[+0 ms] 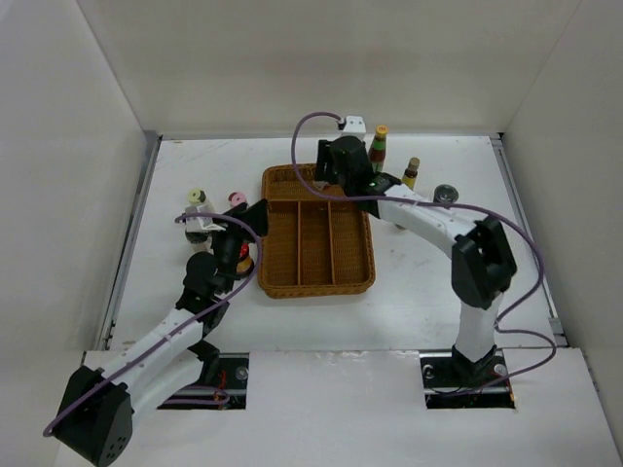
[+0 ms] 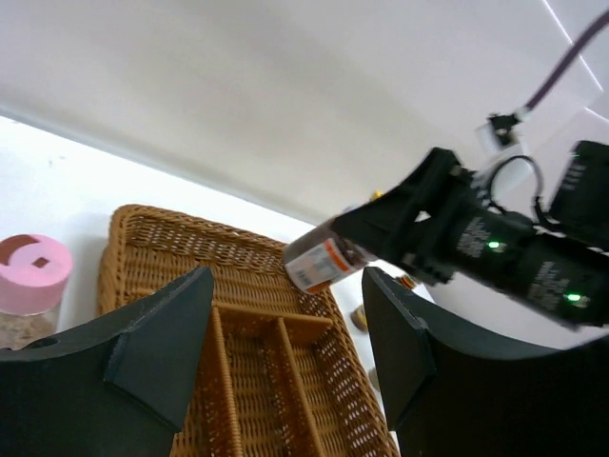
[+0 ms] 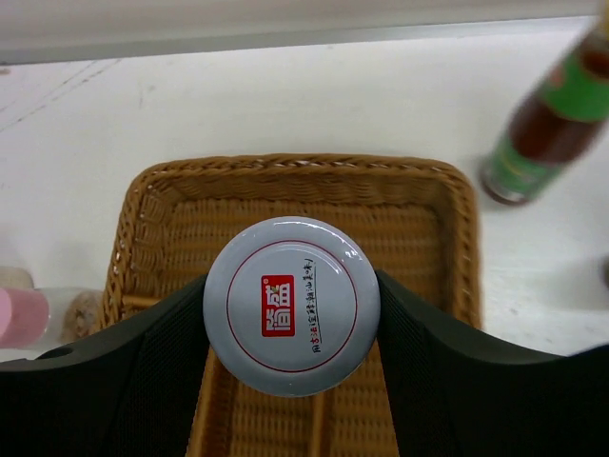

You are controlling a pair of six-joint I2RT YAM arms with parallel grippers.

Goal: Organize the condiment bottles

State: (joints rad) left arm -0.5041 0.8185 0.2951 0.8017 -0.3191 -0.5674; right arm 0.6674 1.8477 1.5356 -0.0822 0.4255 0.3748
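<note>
Left gripper [image 2: 285, 286], jaws apart and empty, hangs beside the wicker tray's [image 1: 316, 289] left rim. Right gripper [image 3: 291, 328] clamps a grey-capped bottle [image 3: 291, 286], tilted, above the tray's far end. Pink-capped jar [image 2: 33, 276] stands toward the table's [image 1: 438, 292] left edge, green-labelled bottle [image 3: 542, 133] near its far edge.

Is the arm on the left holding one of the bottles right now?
No, the left end effector is open, and between its two dark fingers only the wicker basket below shows.
</note>
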